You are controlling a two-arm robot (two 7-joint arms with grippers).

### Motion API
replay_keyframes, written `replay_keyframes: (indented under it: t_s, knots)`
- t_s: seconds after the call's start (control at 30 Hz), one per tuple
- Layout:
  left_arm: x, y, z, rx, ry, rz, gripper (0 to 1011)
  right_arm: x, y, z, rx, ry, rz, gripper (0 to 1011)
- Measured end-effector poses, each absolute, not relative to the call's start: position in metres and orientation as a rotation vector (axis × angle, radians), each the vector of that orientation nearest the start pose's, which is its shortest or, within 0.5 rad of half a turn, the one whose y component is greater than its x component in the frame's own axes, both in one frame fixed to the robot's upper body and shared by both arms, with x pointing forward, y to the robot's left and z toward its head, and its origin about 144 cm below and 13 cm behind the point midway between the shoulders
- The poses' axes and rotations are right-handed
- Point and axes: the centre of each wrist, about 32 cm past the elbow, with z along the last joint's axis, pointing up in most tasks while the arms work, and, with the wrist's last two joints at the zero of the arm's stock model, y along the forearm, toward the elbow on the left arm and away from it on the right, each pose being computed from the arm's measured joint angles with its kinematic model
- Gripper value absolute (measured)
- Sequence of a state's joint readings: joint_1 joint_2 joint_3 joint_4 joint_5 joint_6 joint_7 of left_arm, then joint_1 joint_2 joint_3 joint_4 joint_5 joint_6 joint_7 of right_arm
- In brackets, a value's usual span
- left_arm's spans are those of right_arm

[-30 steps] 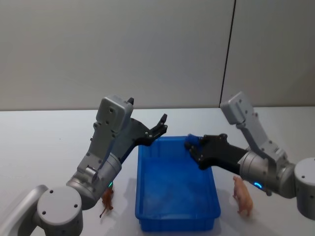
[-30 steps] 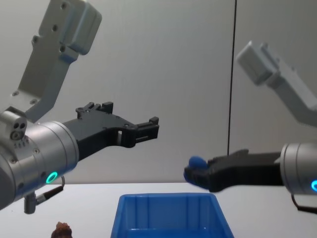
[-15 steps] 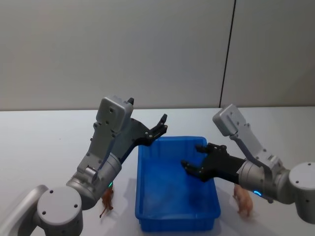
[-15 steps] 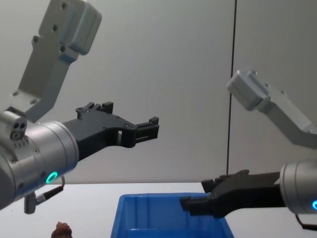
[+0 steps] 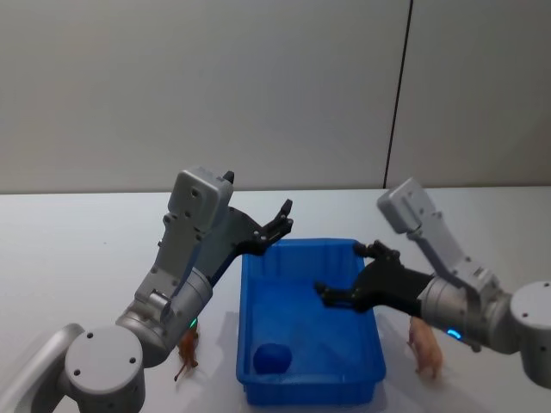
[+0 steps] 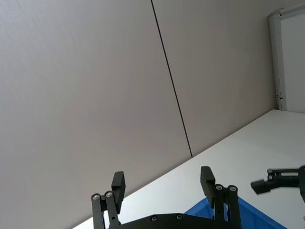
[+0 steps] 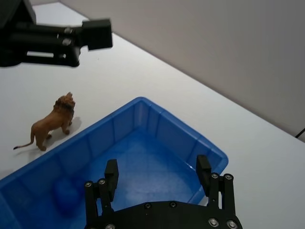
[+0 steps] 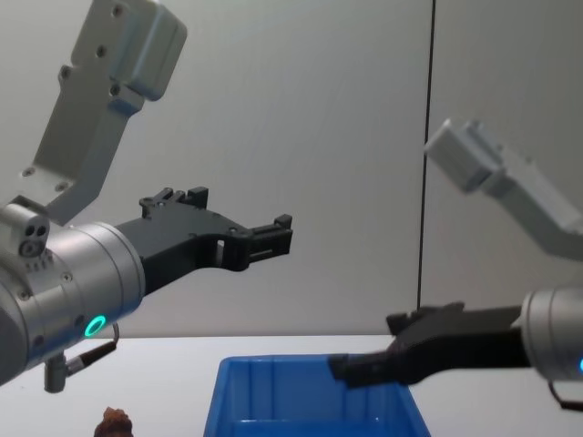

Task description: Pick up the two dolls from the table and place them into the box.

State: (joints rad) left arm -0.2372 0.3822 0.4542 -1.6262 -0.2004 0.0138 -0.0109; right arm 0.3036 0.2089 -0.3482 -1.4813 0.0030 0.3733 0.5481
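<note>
1. Step in hand, as judged: release over the box point(image 5: 310, 389). A blue lump point(image 5: 272, 357), possibly a doll, is noted inside it, at the box's near-left corner.
2. The right gripper point(image 5: 346, 274) is held above the middle of the box, fingers spread wide, nothing pinched. The lump lies lower, nearer the robot and to its left, well apart from the fingertips.
3. The left gripper point(image 5: 277, 220) is held high over the box's far-left corner, spread and empty.
4. A lion doll point(image 5: 188, 348) is seen standing on the desk point(image 5: 77, 258) near its front edge, just left of the box. A pink pig doll point(image 5: 426, 346) is noted near the front edge, right of the box, partly hidden by the right arm.
5. Next move, as judged: a spread gripper is to be lifted clear of the rim, lowered beside the box, and closed across a doll's body.
</note>
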Motion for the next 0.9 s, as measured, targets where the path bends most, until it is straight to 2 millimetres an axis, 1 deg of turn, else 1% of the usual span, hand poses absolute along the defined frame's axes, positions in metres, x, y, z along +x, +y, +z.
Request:
replay_keyframes:
  t_s: [0.07, 0.2, 0.43, 0.5, 0.57, 0.6, 0.67, 0.77, 0.87, 0.9]
  knots:
    - [0.492, 0.198, 1.204, 0.061, -0.268, 1.124, 1001, 0.526, -0.188, 1.203, -0.373, 0.014, -0.77, 1001]
    - [0.492, 0.198, 1.204, 0.061, -0.268, 1.124, 1001, 0.523, -0.199, 1.21, -0.344, 0.025, -0.808, 1001]
    - [0.492, 0.198, 1.204, 0.061, -0.268, 1.124, 1001, 0.512, -0.224, 1.218, -0.342, 0.065, -0.873, 1001]
    - [0.492, 0.198, 1.204, 0.061, -0.268, 1.124, 1001, 0.506, -0.233, 1.219, -0.353, 0.084, -0.892, 1001]
    - [0.492, 0.198, 1.204, 0.061, -0.268, 1.124, 1001, 0.502, -0.238, 1.22, -0.359, 0.096, -0.9, 1001]
    - [0.492, 0.198, 1.204, 0.061, -0.268, 1.124, 1001, 0.497, -0.244, 1.22, -0.371, 0.11, -0.909, 1001]
    - [0.492, 0.198, 1.204, 0.061, -0.268, 1.124, 1001, 0.493, -0.25, 1.221, -0.383, 0.124, -0.915, 1001]
    - [0.492, 0.198, 1.204, 0.061, -0.268, 1.124, 1001, 0.481, -0.262, 1.221, -0.416, 0.161, -0.927, 1001]
    - [0.492, 0.198, 1.204, 0.061, -0.268, 1.124, 1001, 0.473, -0.269, 1.221, -0.439, 0.181, -0.929, 1001]
    - [0.492, 0.198, 1.204, 0.061, -0.268, 1.124, 1001, 0.467, -0.274, 1.22, -0.457, 0.195, -0.931, 1001]
